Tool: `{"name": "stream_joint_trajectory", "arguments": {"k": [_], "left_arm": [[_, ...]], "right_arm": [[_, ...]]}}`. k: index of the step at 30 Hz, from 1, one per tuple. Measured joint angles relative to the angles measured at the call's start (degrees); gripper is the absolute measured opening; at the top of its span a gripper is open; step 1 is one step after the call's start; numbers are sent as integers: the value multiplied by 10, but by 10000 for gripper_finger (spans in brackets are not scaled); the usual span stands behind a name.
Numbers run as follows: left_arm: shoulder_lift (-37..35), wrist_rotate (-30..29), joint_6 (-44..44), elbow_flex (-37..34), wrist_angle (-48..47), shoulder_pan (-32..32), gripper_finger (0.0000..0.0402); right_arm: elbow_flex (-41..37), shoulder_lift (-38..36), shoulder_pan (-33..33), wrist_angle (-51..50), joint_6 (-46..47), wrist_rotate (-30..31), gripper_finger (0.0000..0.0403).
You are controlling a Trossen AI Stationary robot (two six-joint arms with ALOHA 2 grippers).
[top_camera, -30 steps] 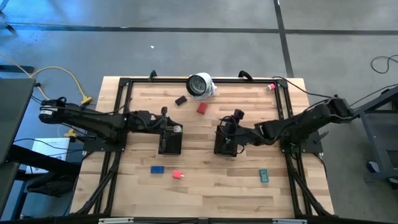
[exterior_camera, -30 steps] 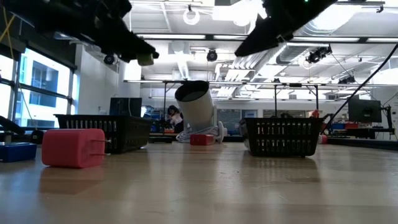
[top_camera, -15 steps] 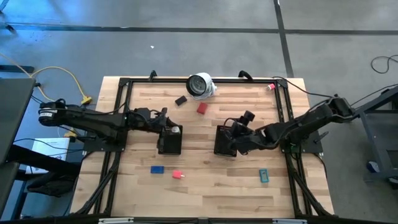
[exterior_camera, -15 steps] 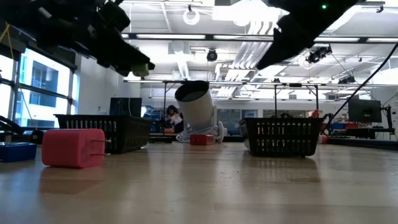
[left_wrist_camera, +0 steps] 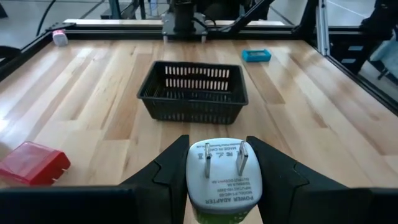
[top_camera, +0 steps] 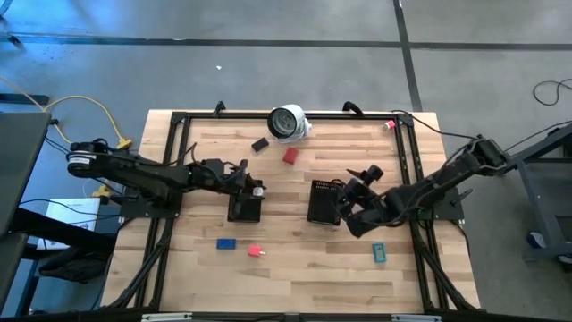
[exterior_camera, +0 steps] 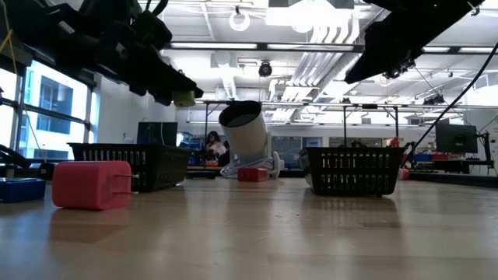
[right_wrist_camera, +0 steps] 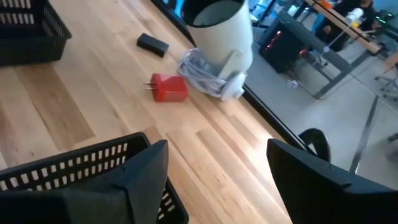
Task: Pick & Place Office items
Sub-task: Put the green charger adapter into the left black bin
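Observation:
My left gripper point(top_camera: 256, 189) hovers over the left black mesh tray point(top_camera: 243, 210), shut on a white two-prong plug adapter point(left_wrist_camera: 223, 176) with a greenish underside; the adapter also shows in the low view point(exterior_camera: 184, 97). My right gripper point(right_wrist_camera: 217, 180) is open and empty, beside the right tray point(top_camera: 323, 202) on its right point(top_camera: 363, 175). Lying on the table are a red piece point(top_camera: 290, 156), a dark piece point(top_camera: 260, 144), a blue piece point(top_camera: 225, 242), a pink-red piece point(top_camera: 255, 251) and a teal piece point(top_camera: 379, 253). My left gripper pinches the white adapter between its two fingers, one finger point(left_wrist_camera: 171, 174) on each side of the body point(left_wrist_camera: 214, 186). The pronged face point(left_wrist_camera: 224, 158) points back, toward the wrist. The adapter is lifted clear, above the left tray.
A white round object with a dark face point(top_camera: 288, 122) and its coiled cord stand near the far edge. A small pink thing point(top_camera: 390, 124) sits at the far right corner. A black frame point(top_camera: 179, 134) borders the table. Bare wood lies between the trays and along the near side.
My right gripper has moved from above the right tray toward the table's right edge, and now stands beside the tray. My left gripper, still holding the adapter, has shifted slightly right and come down toward the left tray.

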Motion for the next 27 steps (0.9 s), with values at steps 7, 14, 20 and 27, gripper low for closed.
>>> {"name": "stream_joint_trajectory", "arguments": {"k": [7,14,20,27], "left_arm": [[0,0,-4,0,-52,0,128],[0,-2,-31,0,-120,-13,128],[0,-29,-39,0,-126,-59,128],[0,-69,-40,0,-128,-87,128]], "right_arm": [[-17,0,18,-4,63,24,260],[-46,1,21,66,59,35,260],[-46,1,21,98,25,57,260],[-46,1,8,146,-25,53,260]]}}
